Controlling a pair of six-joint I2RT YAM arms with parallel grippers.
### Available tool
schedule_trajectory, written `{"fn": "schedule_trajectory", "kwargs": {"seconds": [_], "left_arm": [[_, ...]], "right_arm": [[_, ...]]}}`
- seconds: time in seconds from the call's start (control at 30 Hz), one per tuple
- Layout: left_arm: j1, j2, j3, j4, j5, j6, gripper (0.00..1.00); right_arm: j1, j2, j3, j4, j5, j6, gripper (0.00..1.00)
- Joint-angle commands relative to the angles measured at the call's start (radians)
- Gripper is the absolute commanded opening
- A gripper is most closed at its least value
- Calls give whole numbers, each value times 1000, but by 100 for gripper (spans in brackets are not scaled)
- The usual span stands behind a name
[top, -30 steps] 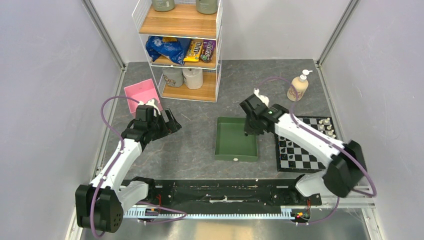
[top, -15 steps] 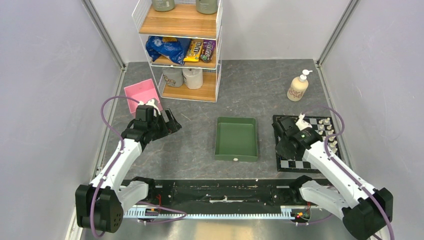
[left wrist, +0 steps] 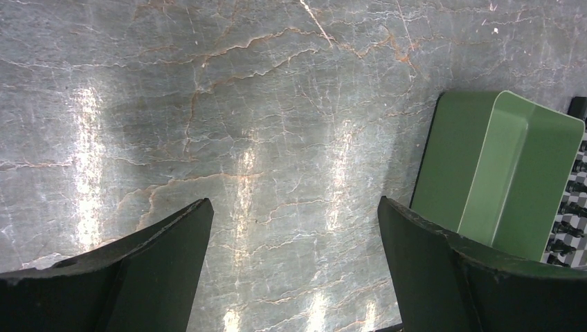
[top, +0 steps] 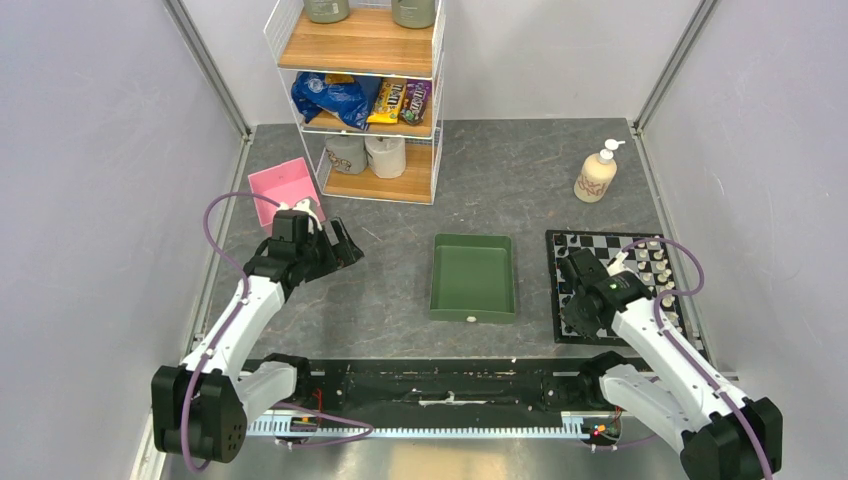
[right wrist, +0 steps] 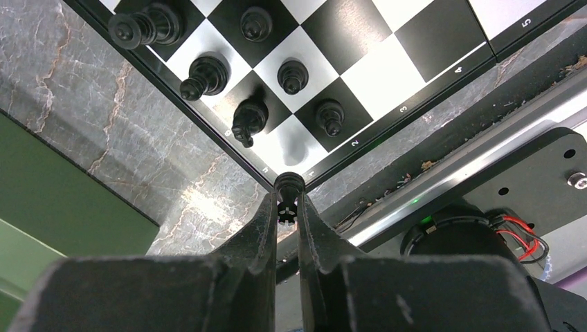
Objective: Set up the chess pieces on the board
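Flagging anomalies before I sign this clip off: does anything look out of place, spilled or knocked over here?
No: the small white speck is a knob on the near wall of the green tray, away from the board. It is part of the tray, not a stray chess piece. Nothing looks spilled or damaged.

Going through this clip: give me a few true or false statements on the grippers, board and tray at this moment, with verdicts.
1. The right gripper is shut on a black chess piece. True.
2. The left gripper grips a piece. False: it is open and empty above the table.
3. The right gripper hangs over the green tray. False: it is at the near left corner of the board; the green tray lies apart, to the left.
4. Other black pieces stand on the board. True.
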Motion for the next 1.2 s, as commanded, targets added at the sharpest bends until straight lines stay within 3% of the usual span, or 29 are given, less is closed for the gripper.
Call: {"fn": "schedule_trajectory", "kwargs": {"seconds": [0.0,0.7,1.17], "left_arm": [[-1,11,35,17,29,-9,96],[-1,25,37,22,37,-15,96],[-1,24,37,24,42,-17,96]], "right_arm": [[-13,17,0,14,23,22,15],[-69,78,-26,78,-4,-42,17],[-72,74,-14,74,-5,-47,30]]}}
